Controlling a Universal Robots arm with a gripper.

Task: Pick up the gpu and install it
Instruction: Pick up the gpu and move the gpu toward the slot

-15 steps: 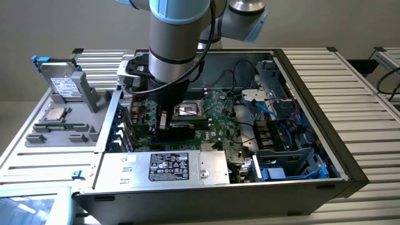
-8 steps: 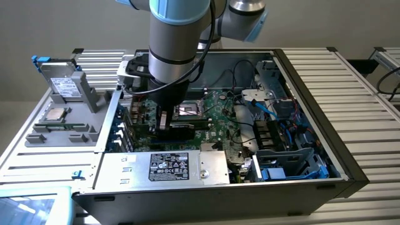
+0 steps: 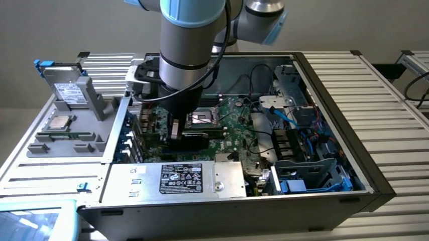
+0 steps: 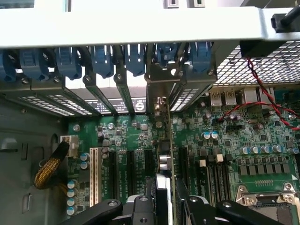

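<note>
- Found the gripper [image 4: 168,206] clamped on the gpu [image 4: 168,140], with a finger [image 4: 142,208] pressed against each face.
- Saw the gpu standing upright on its long edge over the motherboard [image 4: 225,154], down inside the open case [image 3: 375,165], running parallel to the black expansion slots [image 4: 129,171] and just beside them.
- Could not tell about the lower edge: seated in a slot or just above it.
- Noted the card's far end reaching the rear wall, at the metal slot covers [image 4: 89,91] under the row of blue latches [image 4: 101,58].
- Noted narrow room on both flanks: the slots and a white connector [image 4: 95,173] on one side, low capacitors [image 4: 255,150] on the other.
- Saw the CPU socket [image 3: 201,119] close by the arm, and the power supply [image 3: 178,181] along the case's near edge.
- Saw a yellow cable bundle [image 4: 47,171] at the board's edge, well apart from the gpu.
</note>
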